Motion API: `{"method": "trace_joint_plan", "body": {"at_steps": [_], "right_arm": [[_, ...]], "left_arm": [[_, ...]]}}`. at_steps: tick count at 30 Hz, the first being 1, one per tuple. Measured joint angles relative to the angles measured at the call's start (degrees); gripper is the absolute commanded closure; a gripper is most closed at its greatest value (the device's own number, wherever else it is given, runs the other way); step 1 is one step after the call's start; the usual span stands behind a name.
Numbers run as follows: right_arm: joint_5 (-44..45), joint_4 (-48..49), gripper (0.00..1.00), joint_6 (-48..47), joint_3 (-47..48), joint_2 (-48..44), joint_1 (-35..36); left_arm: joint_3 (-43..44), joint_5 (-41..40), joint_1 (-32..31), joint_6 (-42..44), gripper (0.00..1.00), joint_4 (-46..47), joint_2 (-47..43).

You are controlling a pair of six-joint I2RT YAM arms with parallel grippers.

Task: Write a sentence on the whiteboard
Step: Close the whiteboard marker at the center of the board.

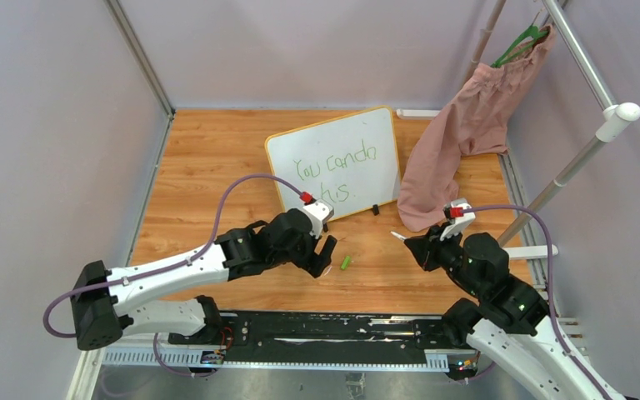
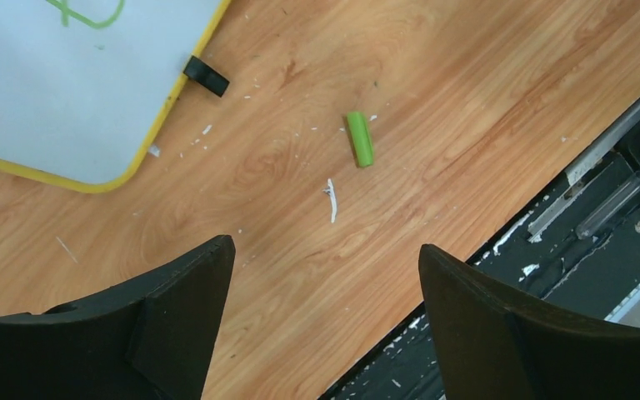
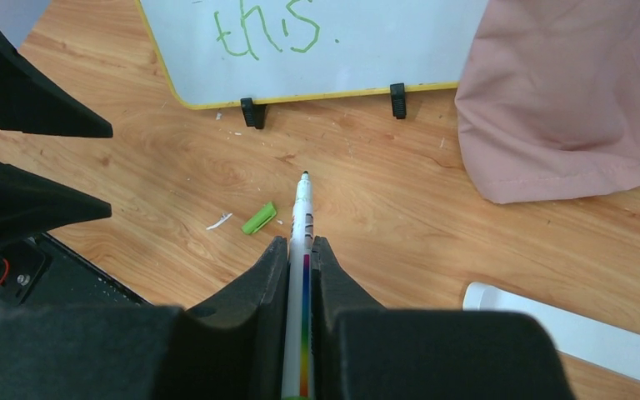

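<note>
Left gripper wide and empty over the table; green cap lies just ahead of it, long axis across the closing line, nearer the left arm. Right gripper clamps the marker, bare tip toward the whiteboard beyond. Sentence looks finished; capping probably next

Pink cloth crowds whiteboard on rt side.

the left arm hides the lower word's start in the sentence.
</note>
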Motion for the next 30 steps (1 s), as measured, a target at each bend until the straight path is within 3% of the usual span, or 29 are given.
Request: {"method": "trace_joint_plan", "body": {"at_steps": [12, 19, 30], "right_arm": [[0.87, -0.37, 1.0, 0.48, -0.46, -0.52, 0.0], [1.4, -0.31, 1.0, 0.52, -1.05, -2.86, 0.0], [2.21, -0.31, 1.0, 0.61, -1.2, -4.28, 0.0]], "left_arm": [[-2.97, -0.48, -3.02, -4.85, 0.14, 0.96, 2.27], [-1.6, 0.11, -4.74, -3.41, 0.21, 1.18, 8.0], [0.44, 3.39, -4.96, 1.79, 0.21, 1.42, 13.9]]}}
